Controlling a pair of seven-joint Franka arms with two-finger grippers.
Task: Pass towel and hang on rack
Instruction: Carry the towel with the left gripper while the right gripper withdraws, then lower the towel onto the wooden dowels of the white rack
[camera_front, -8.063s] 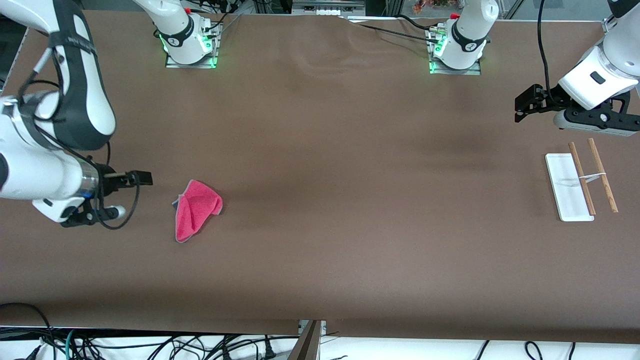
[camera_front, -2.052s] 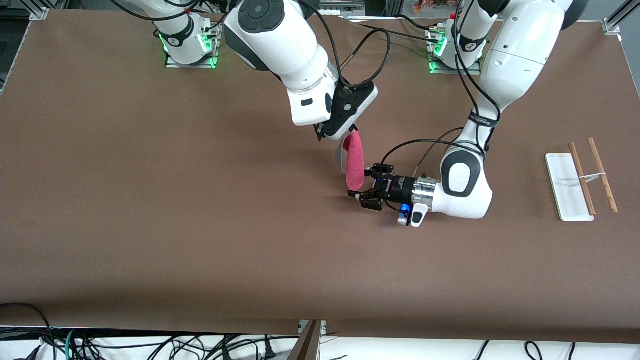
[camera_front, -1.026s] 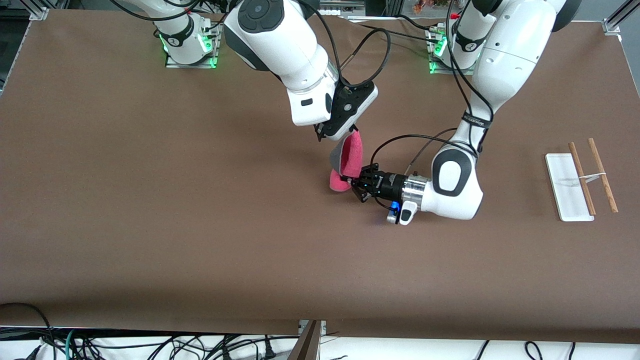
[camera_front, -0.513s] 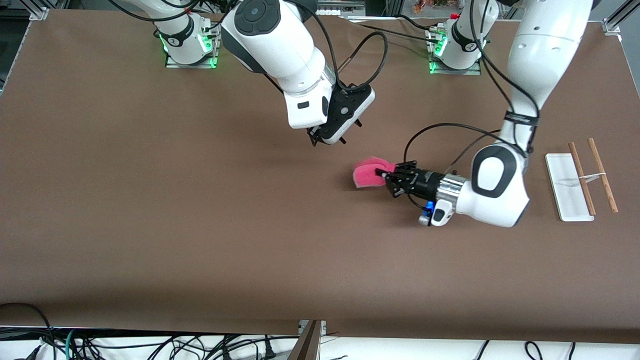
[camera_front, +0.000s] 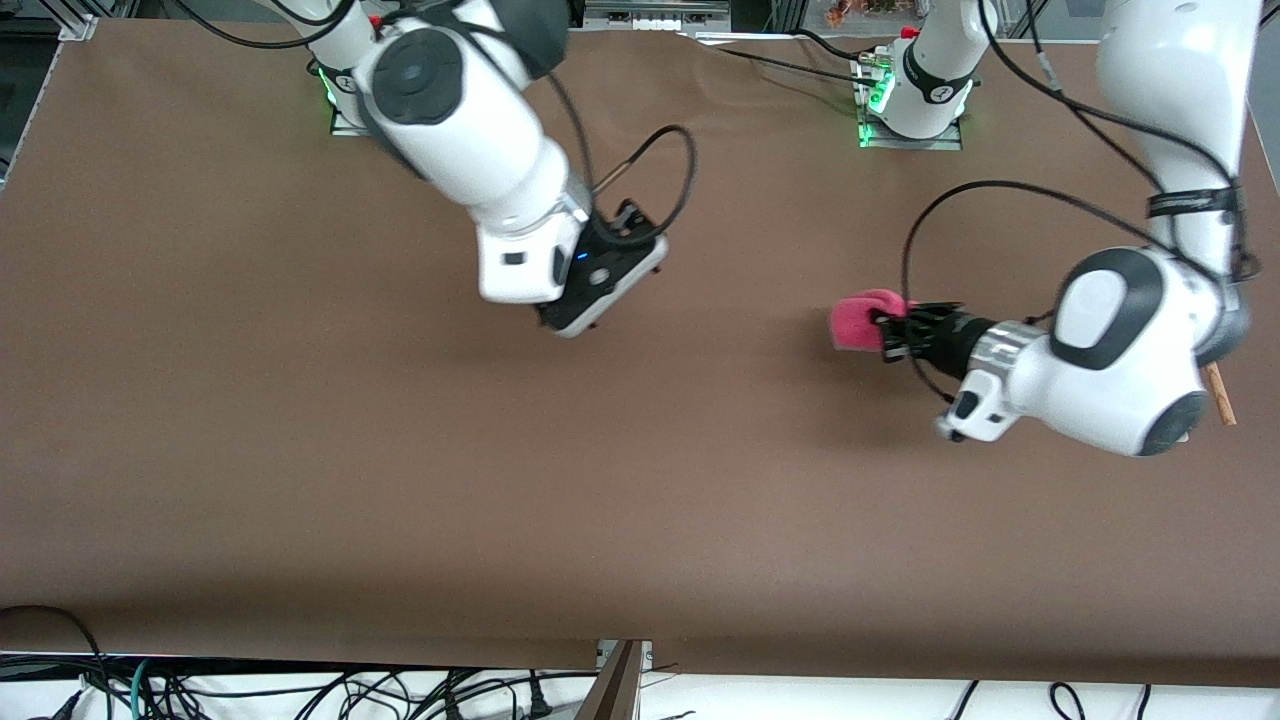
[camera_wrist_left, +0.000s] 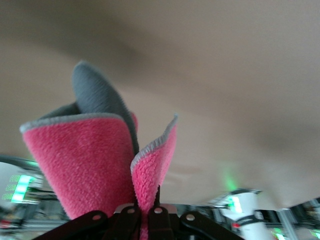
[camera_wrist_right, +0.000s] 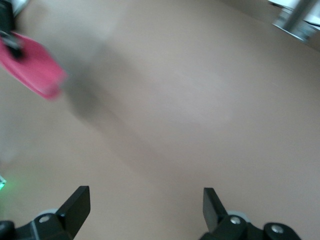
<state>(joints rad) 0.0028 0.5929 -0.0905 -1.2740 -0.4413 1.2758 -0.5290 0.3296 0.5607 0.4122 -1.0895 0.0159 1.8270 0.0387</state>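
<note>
Gripping the towel (camera_front: 862, 320) alone now, the left gripper (camera_front: 886, 330) has its fingers clamped tight on a fold of the cloth and holds it up over bare table toward the left arm's end. Half a sec ago the same bundle hung over the mid-table; two secs back it was hanging from the right gripper w/ the left one spread open just beside it, so the pass is done. Left wrist view: pink face of the towel (camera_wrist_left: 95, 165) curls up out of the pinched fingers (camera_wrist_left: 131, 220), grey face and grey edge showing at the top fold.

Right gripper (camera_front: 590, 300) is spread wide & holds nothing; a sec ago it was pinched on the towel's top edge. It has since pulled back toward the right arm's end, over bare brown tabletop (camera_front: 300, 450). Right wrist view: its two fingertips (camera_wrist_right: 75, 202) stand well apart over the table, towel (camera_wrist_right: 31, 64) seen farther off, blurred.

Rack (camera_front: 1218, 393): left arm's big joint now covers nearly all of it; only one end of a brown wooden rod pokes out. In earlier frames the whole white base and both rods were visible at that spot. Towel not on the rack yet, well apart from it.
</note>
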